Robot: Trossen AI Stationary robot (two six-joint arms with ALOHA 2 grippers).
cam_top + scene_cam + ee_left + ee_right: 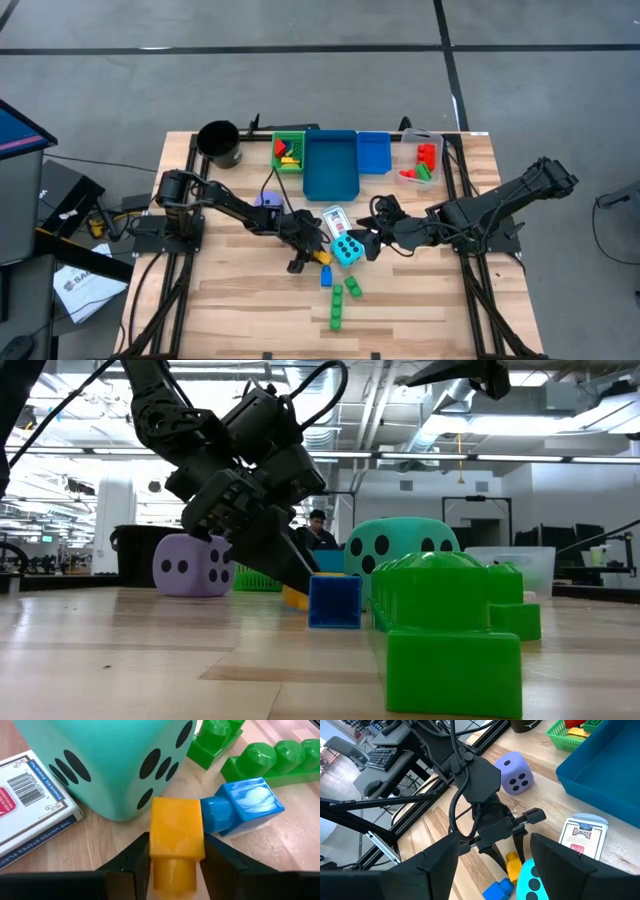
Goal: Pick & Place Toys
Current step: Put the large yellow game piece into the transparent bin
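A yellow brick (176, 836) lies on the table between the fingers of my left gripper (175, 851), which is shut on it. It touches a blue brick (245, 807) and lies just before the cyan dotted die (110, 760). A card pack (30, 810) lies beside the die, and green bricks (270, 760) lie beyond it. A purple die (268, 200) stands behind my left arm. My right gripper (375, 235) hangs open above the cyan die (347, 249), touching nothing. My left gripper pinches the yellow brick's two opposite side faces (156, 840) between its two fingers (134, 862). The fingers slant down from the table's left side and lie along the brick. The brick lies on the table (295, 598), its far end by the cyan die.
At the far edge stand a black cup (220, 143), a green basket (288, 152), a large blue bin (330, 165), a small blue bin (373, 152) and a clear bin (422, 160) holding red and green bricks. Bare wood lies toward the near edge.
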